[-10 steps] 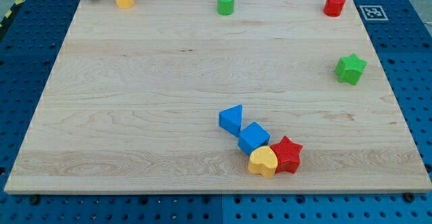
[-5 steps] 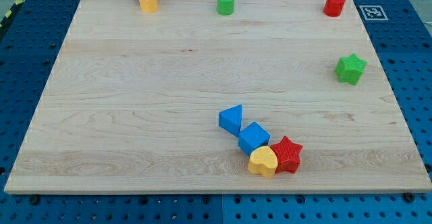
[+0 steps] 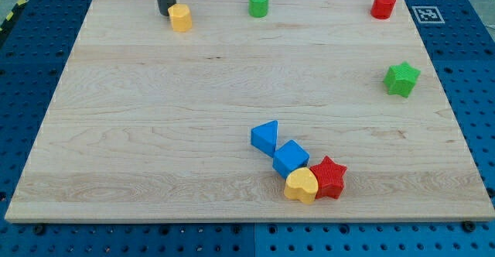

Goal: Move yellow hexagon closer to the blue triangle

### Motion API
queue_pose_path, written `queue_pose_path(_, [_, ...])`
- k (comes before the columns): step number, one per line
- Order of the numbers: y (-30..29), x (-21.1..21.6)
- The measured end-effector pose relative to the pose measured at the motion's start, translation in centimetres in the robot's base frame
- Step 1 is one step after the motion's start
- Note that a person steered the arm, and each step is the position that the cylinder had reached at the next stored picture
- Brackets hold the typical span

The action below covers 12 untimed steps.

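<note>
Rod only, no jaws on this rig, so nothing to report as released or clenched. My tip [image 3: 165, 13] down on the worktop [image 3: 155, 133] near the view's top edge, touching the yellow hexagon [image 3: 180, 17] on its upper-left side.

Seen from my tip: yellow hexagon immediately toward the view's right and a shade lower. Blue triangle [image 3: 264, 136] well apart, far down and to the right, past the middle of the worktop. Tip, hexagon and triangle roughly on one diagonal line, running from upper left to lower right, though the hexagon sits slightly more to the right of my tip than that line wants. Judged as the crux: contact side already about opposite the triangle, so a push down-right should carry the block the proper way; a small shift of the tip toward the view's top side of the block would likely steer it better downward.

Blue cube [image 3: 291, 157], yellow heart [image 3: 302, 186] and red star [image 3: 329, 177] clustered just beyond the triangle. Green cylinder [image 3: 258, 3], red cylinder [image 3: 383, 5] and green star [image 3: 401, 79] off to the right, clear of the path. Most of the travel not yet done, by the look of it.
</note>
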<state>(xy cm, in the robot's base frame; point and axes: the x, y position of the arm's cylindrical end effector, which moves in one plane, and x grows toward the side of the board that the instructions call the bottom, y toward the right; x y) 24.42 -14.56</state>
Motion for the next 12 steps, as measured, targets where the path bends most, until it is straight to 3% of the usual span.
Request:
queue_pose_path(2, [4.9, 0.1])
queue_pose_path(5, [1.9, 3.0])
queue_pose_path(7, [4.3, 4.1])
queue_pose_path(10, [9.2, 10.0])
queue_pose_path(12, [9.1, 14.7])
